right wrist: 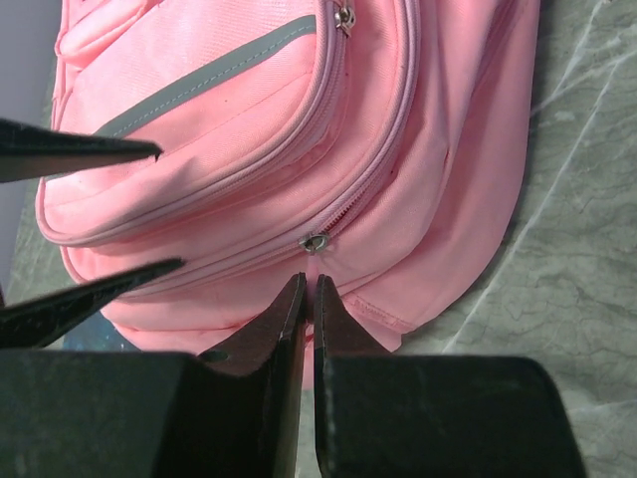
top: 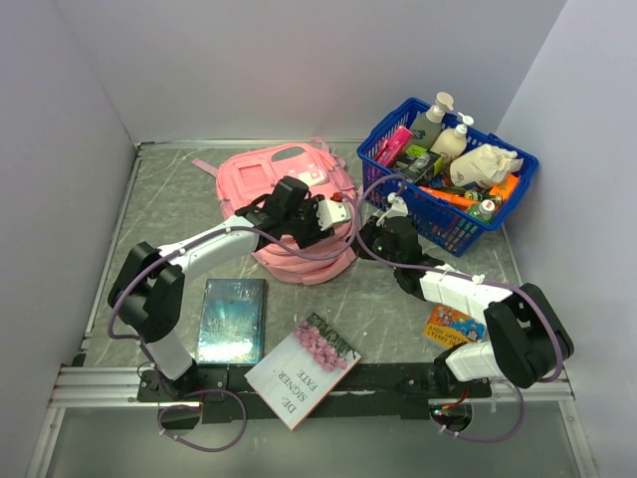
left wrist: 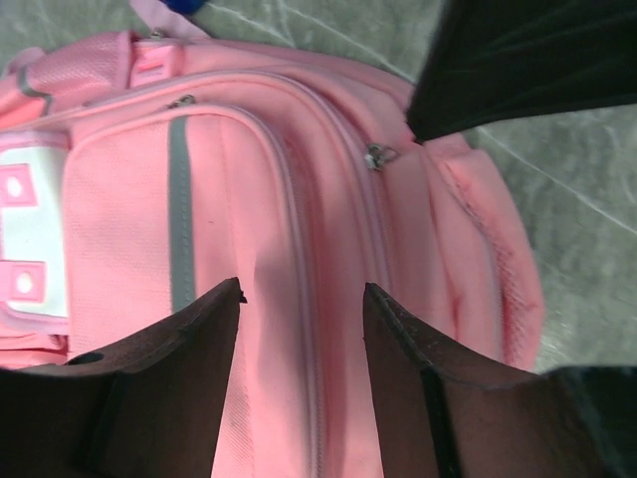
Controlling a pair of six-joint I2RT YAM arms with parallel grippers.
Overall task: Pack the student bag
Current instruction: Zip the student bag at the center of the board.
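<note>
Here's the grey marbled bench, and sitting toward its far middle is the student bag, pink, lying flat with its front pockets facing up. Just to its right stands a blue plastic basket, heaped with bottles and packets. Both arms are reaching in: the left arm stretches over the bag's near side, and the right arm comes in from the right edge. On the near bench, close to the bag, lie a dark teal book and a white book with pink flowers, with a small colourful booklet beside the right arm. Now the close-ups: the left fingers are spread apart above the bag's pink fabric, with nothing gripped between them. The right fingers are pinched together at the bag's lower edge, with the zipper pull running right down into that pinch.
</note>
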